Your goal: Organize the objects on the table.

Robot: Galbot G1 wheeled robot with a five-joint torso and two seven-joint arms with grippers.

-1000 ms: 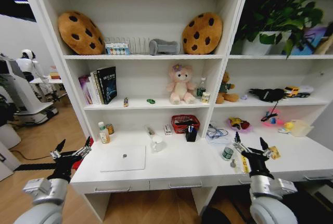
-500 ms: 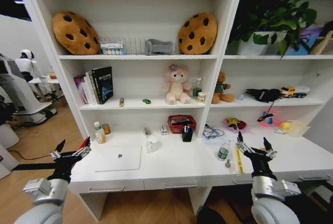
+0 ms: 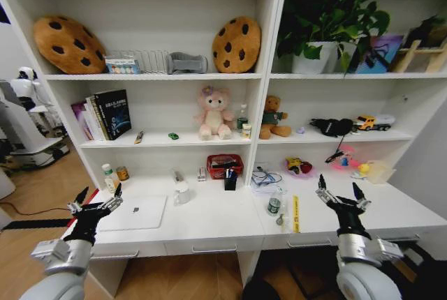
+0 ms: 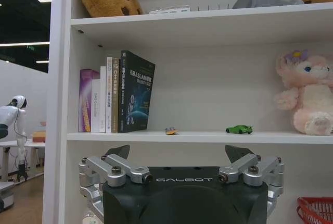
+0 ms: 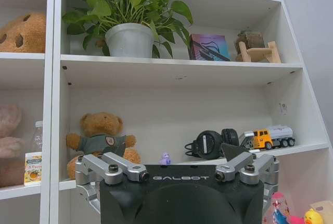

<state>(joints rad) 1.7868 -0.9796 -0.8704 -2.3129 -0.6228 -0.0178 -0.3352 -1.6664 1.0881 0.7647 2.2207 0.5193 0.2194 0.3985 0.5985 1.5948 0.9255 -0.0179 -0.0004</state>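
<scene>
The white table [image 3: 223, 225] runs under a shelf unit. On it lie a silver laptop [image 3: 134, 213], a white mug [image 3: 181, 193], a green-labelled bottle [image 3: 274, 206] and a long yellow packet [image 3: 295, 214]. A tiny green toy car [image 3: 173, 135] [image 4: 239, 129] sits on the shelf above, beside a pink plush bear [image 3: 213, 113]. My left gripper [image 3: 98, 196] [image 4: 179, 153] hovers open at the table's left end, next to the laptop. My right gripper [image 3: 339, 187] [image 5: 177, 156] hovers open over the right part, right of the packet. Neither holds anything.
A red basket [image 3: 223, 165], a black pen holder [image 3: 230, 180], small bottles [image 3: 108, 174] and tangled cables [image 3: 265, 174] line the back of the table. Books [image 3: 105, 114], cookie cushions [image 3: 68, 43], a potted plant [image 3: 321, 28] and toys fill the shelves. Another robot [image 3: 24, 115] stands far left.
The whole picture has shifted left, so the camera has turned or moved right. Both grippers stay open in the same raised pose. Nothing on the table has moved.
</scene>
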